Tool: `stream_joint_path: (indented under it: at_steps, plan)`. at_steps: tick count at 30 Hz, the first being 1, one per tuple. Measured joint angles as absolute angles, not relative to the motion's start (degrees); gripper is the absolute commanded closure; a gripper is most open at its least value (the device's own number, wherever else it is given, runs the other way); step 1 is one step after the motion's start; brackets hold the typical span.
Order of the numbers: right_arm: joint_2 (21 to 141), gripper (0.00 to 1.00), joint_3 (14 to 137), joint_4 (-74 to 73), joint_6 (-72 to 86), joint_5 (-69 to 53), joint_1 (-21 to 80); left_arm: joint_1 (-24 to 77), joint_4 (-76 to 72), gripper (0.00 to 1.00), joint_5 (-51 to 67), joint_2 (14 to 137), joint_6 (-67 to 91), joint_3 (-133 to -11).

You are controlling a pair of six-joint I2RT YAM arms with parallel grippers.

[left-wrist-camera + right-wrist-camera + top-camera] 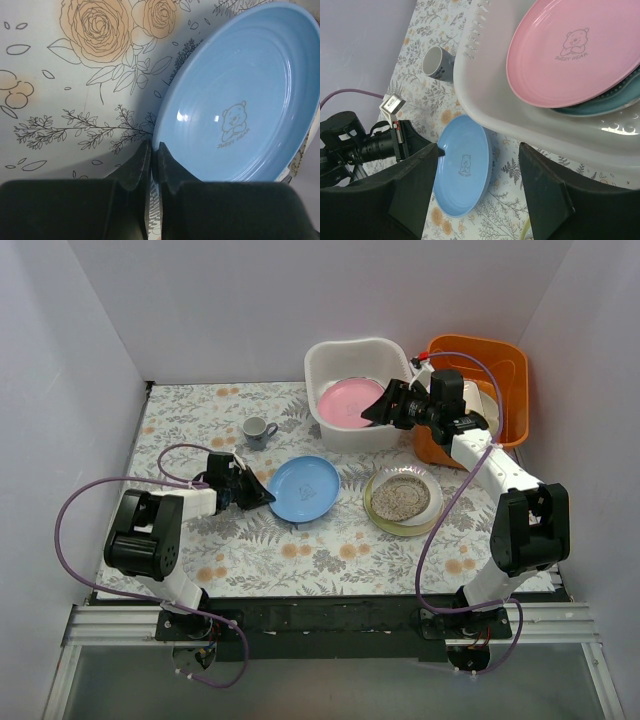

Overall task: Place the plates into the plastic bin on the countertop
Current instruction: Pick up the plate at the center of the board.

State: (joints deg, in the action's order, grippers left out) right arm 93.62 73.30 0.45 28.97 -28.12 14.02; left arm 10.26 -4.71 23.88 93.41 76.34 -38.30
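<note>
A blue plate (305, 488) with a bear print lies on the countertop (330, 555). My left gripper (262, 495) is shut on its left rim. In the left wrist view the jaws (155, 147) pinch the edge of the blue plate (245, 100). The white plastic bin (355, 347) stands at the back. It holds a pink plate (348, 403) on top of a teal plate (620, 97). My right gripper (375, 410) hangs open and empty over the bin's right side. A speckled beige plate (403, 498) tops a small stack to the right.
An orange tub (480, 350) stands right of the bin, behind my right arm. A small grey cup (258, 430) sits upright left of the bin. White walls close in the left, back and right sides.
</note>
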Motion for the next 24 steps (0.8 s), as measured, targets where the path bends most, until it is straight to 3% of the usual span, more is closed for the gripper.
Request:
stream_joint_path:
  at_steps: [24]
  plan:
    - [96.16, 0.3, 73.38, -3.88, 25.52, -28.71, 27.07, 10.26, -1.48, 1.0, 23.11, 82.67, 76.4, -40.1]
